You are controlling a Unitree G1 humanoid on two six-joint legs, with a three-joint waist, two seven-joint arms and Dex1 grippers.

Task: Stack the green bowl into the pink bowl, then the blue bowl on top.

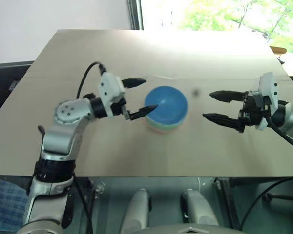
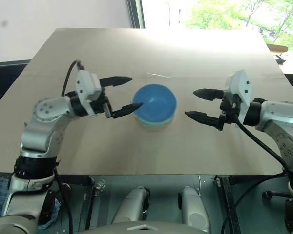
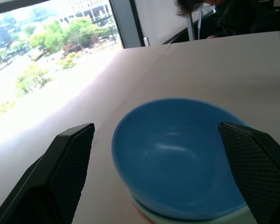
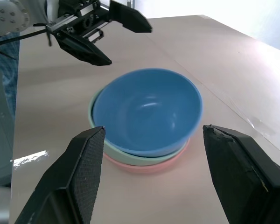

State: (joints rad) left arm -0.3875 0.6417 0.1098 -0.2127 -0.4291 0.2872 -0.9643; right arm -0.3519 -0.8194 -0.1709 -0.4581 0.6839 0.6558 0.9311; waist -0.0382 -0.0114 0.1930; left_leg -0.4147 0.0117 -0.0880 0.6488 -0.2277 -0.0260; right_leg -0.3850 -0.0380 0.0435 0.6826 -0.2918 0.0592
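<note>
Now smooth blue bowl (image 4: 147, 109) nested atop green (image 4: 130, 157), pink (image 4: 144, 167), both hands (image 1: 136, 100) (image 1: 219, 107) spread empty.

Both arms reach in level toward each other — the left gripper (image 1: 138, 98) with its black fingers spread wide. The right gripper (image 1: 216, 107) stands open too, empty.

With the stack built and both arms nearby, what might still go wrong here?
1. The left gripper is open with its lower finger at the blue bowl rim; pulling away carelessly may drag or tip the bowl.
2. The blue bowl sits slightly off-centre in the green bowl on the pink bowl; a nudge may shift it.
3. The open right gripper points at the stack.
</note>
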